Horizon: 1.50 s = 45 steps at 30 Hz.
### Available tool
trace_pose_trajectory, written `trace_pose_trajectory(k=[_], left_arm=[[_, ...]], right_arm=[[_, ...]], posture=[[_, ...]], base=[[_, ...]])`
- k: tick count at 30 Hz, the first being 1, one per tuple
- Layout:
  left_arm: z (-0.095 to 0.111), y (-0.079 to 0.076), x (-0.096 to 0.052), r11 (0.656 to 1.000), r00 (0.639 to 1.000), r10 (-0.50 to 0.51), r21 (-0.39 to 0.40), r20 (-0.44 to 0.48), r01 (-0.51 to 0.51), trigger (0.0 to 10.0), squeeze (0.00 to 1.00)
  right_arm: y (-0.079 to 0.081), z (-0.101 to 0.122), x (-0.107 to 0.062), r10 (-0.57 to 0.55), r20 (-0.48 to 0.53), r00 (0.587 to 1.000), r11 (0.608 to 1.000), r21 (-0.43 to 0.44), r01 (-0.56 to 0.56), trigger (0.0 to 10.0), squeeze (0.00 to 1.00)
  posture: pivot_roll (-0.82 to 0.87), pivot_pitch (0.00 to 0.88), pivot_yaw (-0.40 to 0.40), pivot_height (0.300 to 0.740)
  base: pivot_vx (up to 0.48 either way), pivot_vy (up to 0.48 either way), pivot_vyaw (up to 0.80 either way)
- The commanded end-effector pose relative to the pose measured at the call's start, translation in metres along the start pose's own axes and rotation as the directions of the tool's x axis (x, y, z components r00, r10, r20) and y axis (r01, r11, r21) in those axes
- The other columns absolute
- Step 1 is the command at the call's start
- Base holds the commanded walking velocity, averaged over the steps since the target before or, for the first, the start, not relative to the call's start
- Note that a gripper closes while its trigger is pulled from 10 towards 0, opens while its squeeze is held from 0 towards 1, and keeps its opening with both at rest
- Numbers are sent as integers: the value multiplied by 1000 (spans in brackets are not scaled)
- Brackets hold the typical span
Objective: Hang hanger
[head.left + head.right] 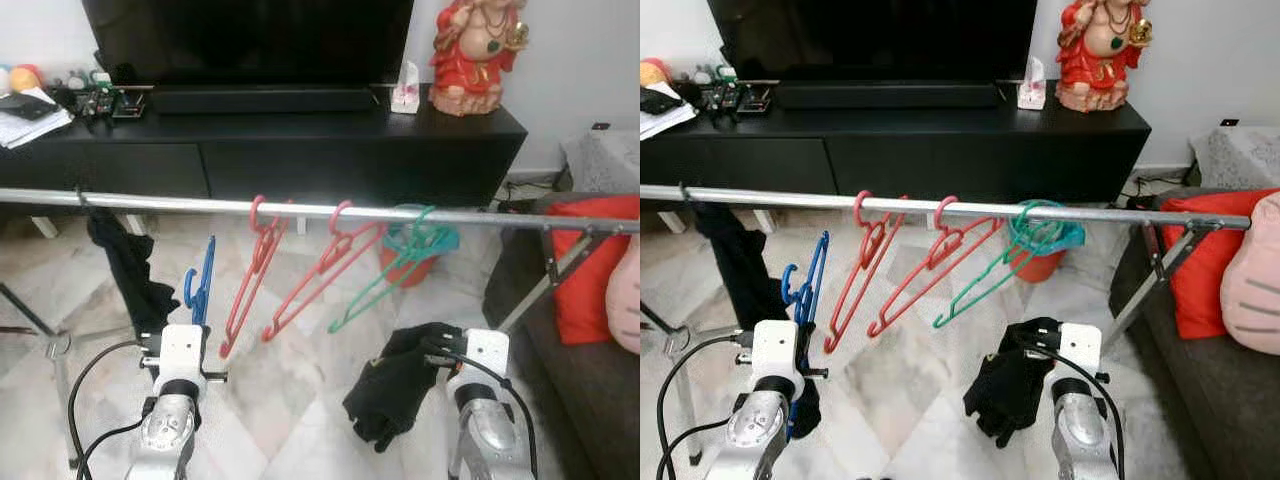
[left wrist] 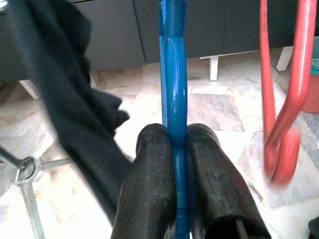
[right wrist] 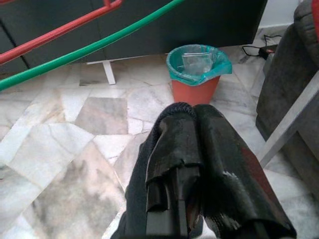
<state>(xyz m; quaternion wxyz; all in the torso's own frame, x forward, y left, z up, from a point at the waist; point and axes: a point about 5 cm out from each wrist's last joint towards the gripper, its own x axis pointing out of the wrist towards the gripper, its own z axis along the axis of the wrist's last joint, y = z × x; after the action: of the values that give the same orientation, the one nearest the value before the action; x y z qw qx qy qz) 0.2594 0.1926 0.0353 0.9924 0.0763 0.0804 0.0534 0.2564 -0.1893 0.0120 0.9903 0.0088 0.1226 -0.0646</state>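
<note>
**Drying rail, hangers and garments: count at hand**

Left gripper (image 2: 174,164): fingers pressed together on one blue hanger (image 1: 201,283), pinched at its lower part, hook end up. Held below the metal rail (image 1: 180,203), not hooked on it.

Right gripper (image 3: 192,144): fingers clamped on one black garment (image 1: 395,385); cloth around the left finger only and hanging down beneath.

On the rail, above and ahead of both grippers, between them:
- Red hangers: two. First (image 1: 252,270) just to the right of the blue hanger; second (image 1: 325,268) further right. Both hooked on the rail and tilted, lower ends swung toward the left gripper.
- Green hanger: one (image 1: 390,275), hooked on the rail above the right gripper, tilted likewise.
- Dark garment: one (image 1: 130,270), hung from the rail just left of the left gripper.

Beyond the rail:
- Orange bin with teal liner: one (image 3: 195,72), on the marble floor (image 1: 300,390) ahead of the right gripper.
- Black television counter: one (image 1: 270,140), carrying one dark screen (image 1: 250,40), one red and gold seated figurine (image 1: 478,55), one small tissue box (image 1: 405,90), loose papers and small items at its left end.

Right of the right gripper: dark sofa (image 1: 580,370) with one red cushion (image 1: 590,270).

Writing or brand marks: none legible on any item.
</note>
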Motion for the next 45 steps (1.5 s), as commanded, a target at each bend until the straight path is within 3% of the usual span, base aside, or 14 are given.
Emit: trace_pose_trajectory(k=[1,45], left_arm=[[0,4,0,1000,1000,22,-2,4,-22,10000,0],[-1,9,-2,1000,1000,21,11,-6,-21,10000,0]], right_arm=[[-1,4,2,-9,27,1000,1000,9,9,10000,0],[8,16,11,19,59,998,1000,19,-20,10000,0]], posture=[[-48,0,-6,740],[-31,0,-6,740]], base=[[-289,0,0],[-292,0,0]])
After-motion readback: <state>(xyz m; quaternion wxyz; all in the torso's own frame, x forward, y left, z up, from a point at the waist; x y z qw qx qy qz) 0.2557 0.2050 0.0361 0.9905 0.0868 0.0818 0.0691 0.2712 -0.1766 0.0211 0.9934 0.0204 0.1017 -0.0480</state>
